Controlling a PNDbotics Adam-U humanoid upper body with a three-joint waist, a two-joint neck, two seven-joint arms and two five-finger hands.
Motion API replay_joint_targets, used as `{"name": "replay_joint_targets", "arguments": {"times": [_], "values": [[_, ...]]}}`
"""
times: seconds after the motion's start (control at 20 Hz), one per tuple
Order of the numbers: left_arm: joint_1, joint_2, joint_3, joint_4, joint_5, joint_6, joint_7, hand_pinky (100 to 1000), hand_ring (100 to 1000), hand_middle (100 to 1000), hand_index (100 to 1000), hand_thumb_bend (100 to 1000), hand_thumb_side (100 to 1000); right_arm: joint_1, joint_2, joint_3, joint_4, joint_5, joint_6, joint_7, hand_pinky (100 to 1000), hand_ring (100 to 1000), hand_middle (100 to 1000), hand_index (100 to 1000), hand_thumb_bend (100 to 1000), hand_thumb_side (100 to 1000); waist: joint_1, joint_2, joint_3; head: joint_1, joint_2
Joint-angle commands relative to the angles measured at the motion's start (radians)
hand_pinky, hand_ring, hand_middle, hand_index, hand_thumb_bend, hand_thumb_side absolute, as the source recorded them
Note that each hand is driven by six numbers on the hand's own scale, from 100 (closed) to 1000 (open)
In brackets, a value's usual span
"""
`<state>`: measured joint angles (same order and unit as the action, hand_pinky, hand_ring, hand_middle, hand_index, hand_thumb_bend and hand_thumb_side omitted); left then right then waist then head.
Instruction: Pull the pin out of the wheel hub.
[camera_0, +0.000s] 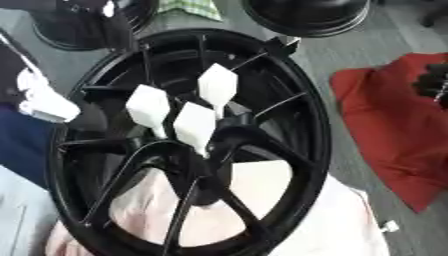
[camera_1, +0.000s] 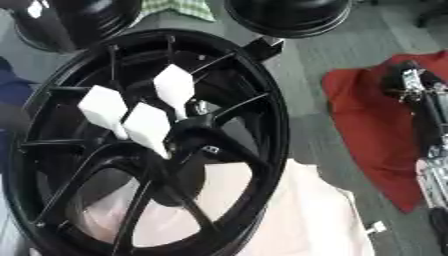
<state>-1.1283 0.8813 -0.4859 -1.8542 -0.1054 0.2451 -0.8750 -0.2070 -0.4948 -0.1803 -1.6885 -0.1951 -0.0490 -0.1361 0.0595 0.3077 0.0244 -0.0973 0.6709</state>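
Wheel hub (camera_0: 188, 145), glossy black spokes, white angular pins (camera_0: 194, 126)

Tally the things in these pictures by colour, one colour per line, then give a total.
Black: 3, the wheel hub and two round black objects behind it
White: 3 pins
Red: 1 cloth
Pale pink: 1 cloth
Total: 8

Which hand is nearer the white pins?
Left. The left hand is at the left rim of the wheel, beside the pins; the right hand is away over the red cloth.
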Motion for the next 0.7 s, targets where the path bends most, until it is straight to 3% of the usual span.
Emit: {"name": "replay_joint_targets", "arguments": {"times": [0.05,0.7], "values": [[-0.028,-0.013,-0.007,0.031,-0.003,0.006,0.000,777,758,689,804,601,378,-0.013,-0.010,-0.003,-0.011,0.000,-0.002,0.004,751,670,602,718,100,771,-0.003,-0.023,-0.004,0.013,-0.002],[-0.028,-0.084,-0.048,0.169,-0.021,-0.014,-0.013,765,760,700,806,603,302,-0.028,0.001,0.000,-0.016,-0.006,-0.002,0.006,750,670,602,718,100,778,-0.003,0.001,-0.032,0.044,-0.007]]}}
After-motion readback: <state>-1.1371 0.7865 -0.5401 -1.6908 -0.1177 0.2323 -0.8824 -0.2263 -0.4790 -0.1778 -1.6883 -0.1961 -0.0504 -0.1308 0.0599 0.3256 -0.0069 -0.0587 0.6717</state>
